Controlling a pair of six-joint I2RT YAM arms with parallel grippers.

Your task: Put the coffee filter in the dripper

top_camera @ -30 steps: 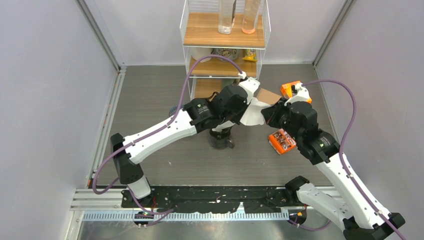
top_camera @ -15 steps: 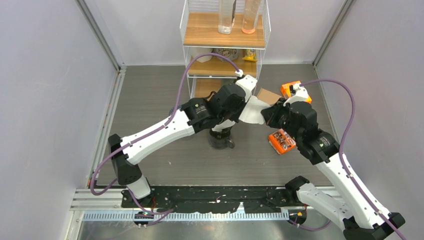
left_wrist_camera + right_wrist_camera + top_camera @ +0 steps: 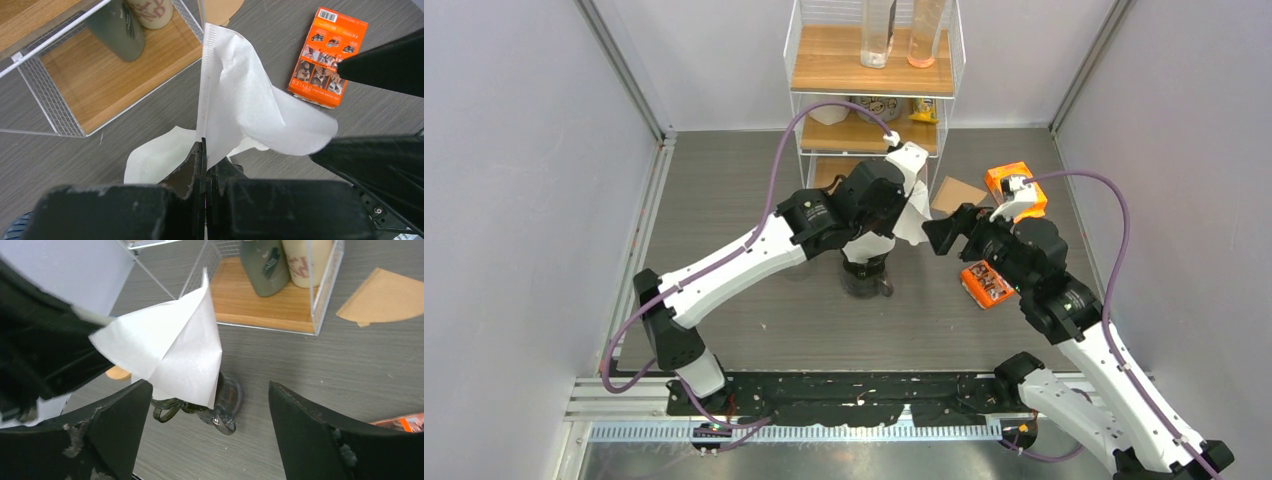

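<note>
Since the top view hides the left gripper's (image 3: pixel 900 200) fingers under its own wrist, we can't read their gap from there. The white coffee filter (image 3: pixel 916 218) sticks out of them toward the right gripper (image 3: pixel 937 236), whose fingers point at the sheet from just beside it. The dripper (image 3: pixel 866 280) stands on the table below the left fingers, on the arm-base side, apart from the filter. An orange box (image 3: pixel 986 284) lies flat behind the right fingers. A brown filter (image 3: pixel 959 193) lies beyond them, next to the wire shelf (image 3: pixel 872 62).

Left wrist view: we see the left gripper (image 3: pixel 204 150) pinched tight on the coffee filter's (image 3: pixel 240 100) seamed edge, no gap between the fingers. The sheet fans out ahead of the tips and flops open to their right. The right gripper's black fingers (image 3: pixel 385 70) come in from that side, spread wide, one above the far flap and one below it. The lower one sits right at the flap's edge; we can't tell if it touches. The orange box (image 3: pixel 327 55) lies ahead and to the right of the left fingers.

Right wrist view: the right gripper (image 3: pixel 209 390) stands wide apart with nothing between its pads. The coffee filter (image 3: pixel 170 345) hangs in the air ahead of them as a folded cone, nearer the left-hand finger. The dripper (image 3: pixel 222 405) stands on the table straight beyond the gap between the fingers, partly under the filter's lower edge; the filter isn't seated in it. A dark bottle (image 3: pixel 265 265) and a cup (image 3: pixel 305 260) stand on the shelf's bottom board further ahead.
</note>
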